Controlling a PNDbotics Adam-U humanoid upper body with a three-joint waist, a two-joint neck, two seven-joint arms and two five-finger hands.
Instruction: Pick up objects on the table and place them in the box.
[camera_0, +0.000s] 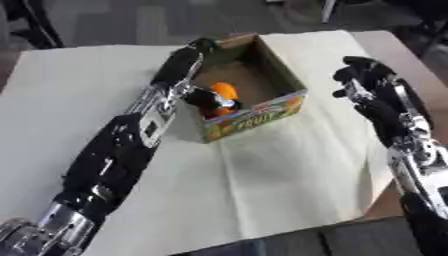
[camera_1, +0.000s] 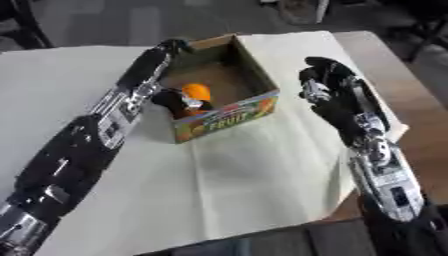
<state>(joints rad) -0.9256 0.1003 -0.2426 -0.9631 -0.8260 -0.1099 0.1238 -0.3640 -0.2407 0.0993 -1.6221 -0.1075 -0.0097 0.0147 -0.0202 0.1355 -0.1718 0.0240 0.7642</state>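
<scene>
An open brown cardboard box with a colourful printed front (camera_0: 254, 117) sits on a counter covered in cream cloth (camera_0: 280, 185). The black left hand (camera_0: 208, 100) reaches inside the box, fingers open beside a small orange rounded object (camera_0: 225, 90). The right hand (camera_1: 322, 82) hovers beside the box, fingers curled, holding nothing.

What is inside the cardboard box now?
Inside the cardboard box the left hand is open beside an orange object, over the brown floor. The hand covers the object's lower part, so its shape is unclear.
</scene>
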